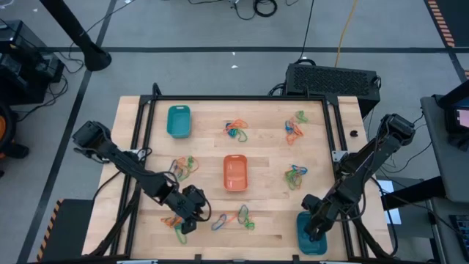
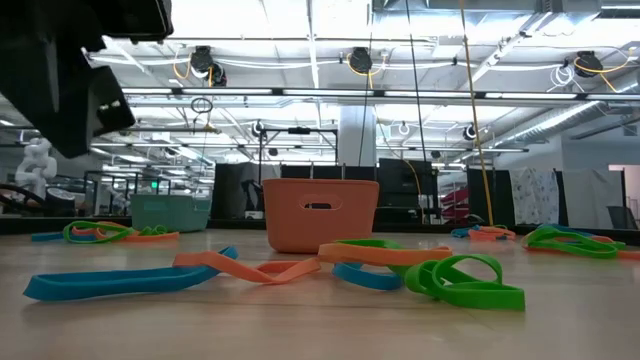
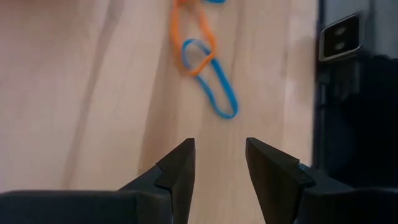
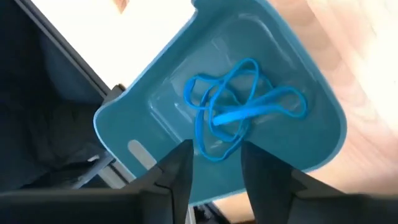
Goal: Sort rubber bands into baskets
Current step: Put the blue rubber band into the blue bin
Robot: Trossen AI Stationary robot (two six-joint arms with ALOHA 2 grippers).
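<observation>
Rubber bands lie in loose clusters across the wooden counter (image 1: 264, 220): one bunch (image 1: 236, 130) near the far middle, another (image 1: 295, 127) far right, a third (image 1: 295, 176) at mid-right, a fourth (image 1: 183, 167) at mid-left, and a strand (image 1: 233, 218) along the near edge. A tangle of blue bands (image 4: 239, 109) rests inside the teal basket (image 1: 311, 233) at the near right corner. The orange basket (image 1: 234, 173) stands in the middle of the counter, and a second teal basket (image 1: 179, 121) sits at the far left.

The right pincer (image 4: 214, 162) hangs just over the near-right teal basket, its fingers apart and holding nothing, the blue tangle lying beyond its tips. The left pincer (image 3: 219, 163) hovers over bare wood near the front left, fingers parted and empty, with an orange band (image 3: 194, 37) linked to a blue band (image 3: 217, 90) just ahead of it.
</observation>
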